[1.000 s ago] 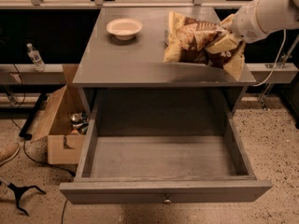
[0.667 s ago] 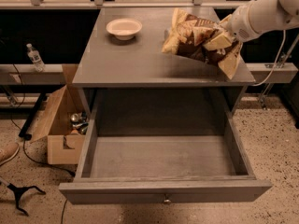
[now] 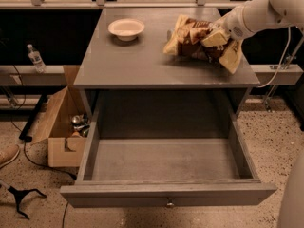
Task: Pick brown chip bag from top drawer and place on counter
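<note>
Camera view
Step in hand: placing. The top drawer [image 3: 166, 161] stands pulled fully out with its floor bare, and the brown chip bag [image 3: 189, 42] is already up over the table [image 3: 142, 64], so by my reading the pick is done and the set-down is nearly done.
Hand: the hand [image 3: 217, 36] comes in from the right on the white arm [image 3: 259, 11], over the table's right rear part. It is opening at the bag's right portion, and the foil bunches around it.
Bag position: at the table's right rear, well apart from the white bowl [image 3: 126, 28] to its left. The left end looks down on the surface. The right end is by the hand, and a yellow corner lies inside the table's right edge. I cannot tell whether the middle rests flat.
Bag look: crumpled and crinkly, with a dark brown centre and yellow margins. Any lettering is too small to read.
Next move: probably finish opening the hand, then lift straight up so the foil does not drag along.
Risk: lifted away too soon, the hand could drag the bag along.
Drawer front: the knob [image 3: 169, 204] faces the camera, and nothing touches it.
</note>
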`<state>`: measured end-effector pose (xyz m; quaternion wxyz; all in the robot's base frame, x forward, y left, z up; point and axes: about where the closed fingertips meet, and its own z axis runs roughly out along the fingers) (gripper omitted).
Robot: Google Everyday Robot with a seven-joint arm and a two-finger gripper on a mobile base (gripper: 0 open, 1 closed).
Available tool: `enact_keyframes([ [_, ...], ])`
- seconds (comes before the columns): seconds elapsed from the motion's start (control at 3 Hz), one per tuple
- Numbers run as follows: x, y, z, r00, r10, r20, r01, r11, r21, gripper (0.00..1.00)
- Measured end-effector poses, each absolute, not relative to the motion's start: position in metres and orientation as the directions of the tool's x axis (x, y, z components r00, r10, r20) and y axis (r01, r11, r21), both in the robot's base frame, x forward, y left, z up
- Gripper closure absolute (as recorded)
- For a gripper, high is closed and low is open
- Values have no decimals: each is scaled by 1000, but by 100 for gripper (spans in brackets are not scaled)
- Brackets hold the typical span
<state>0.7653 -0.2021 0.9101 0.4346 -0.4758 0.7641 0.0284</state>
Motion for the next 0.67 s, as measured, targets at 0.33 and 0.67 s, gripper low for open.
enact_keyframes([
  [0.33, 763, -200, 921, -130, -701, -701, -779, 510, -366, 0],
  [0.67, 751, -208, 939, -89, -710, -698, -789, 478, -386, 0],
])
